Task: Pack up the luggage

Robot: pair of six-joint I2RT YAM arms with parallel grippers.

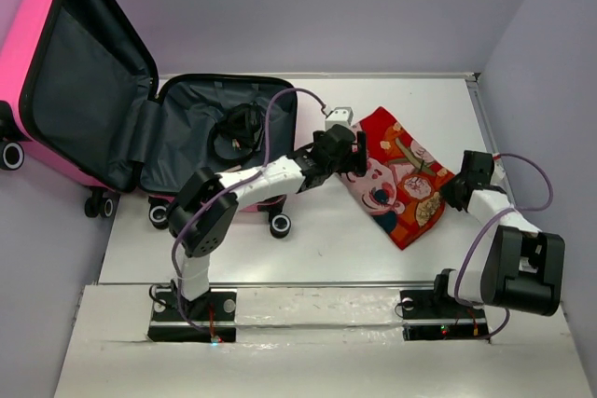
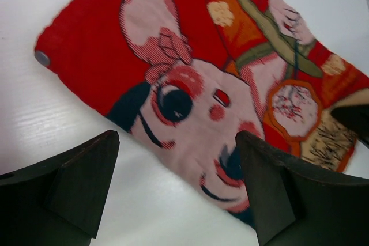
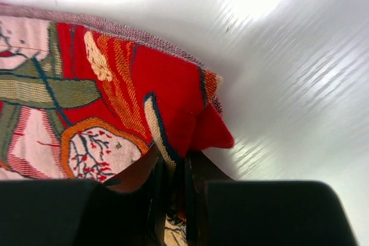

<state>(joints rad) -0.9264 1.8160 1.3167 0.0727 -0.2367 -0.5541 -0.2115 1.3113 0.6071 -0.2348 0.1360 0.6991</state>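
Note:
The hot-pink suitcase (image 1: 37,53) lies open at the far left, its dark grey lining (image 1: 191,128) showing, with a black coiled item (image 1: 238,128) inside the lower half. A red patterned cloth (image 1: 401,179) with a cartoon rabbit lies on the white table right of it; it also shows in the left wrist view (image 2: 190,73) and the right wrist view (image 3: 86,96). My left gripper (image 1: 354,157) is open, hovering over the cloth's near-left edge (image 2: 173,165). My right gripper (image 1: 452,191) is shut on the cloth's right edge (image 3: 176,171).
The suitcase's black-and-white wheels (image 1: 280,225) stand beside the left arm. A small white and grey camera (image 1: 340,117) sits on my left gripper. Grey walls enclose the white table (image 1: 326,249) at left, back and right.

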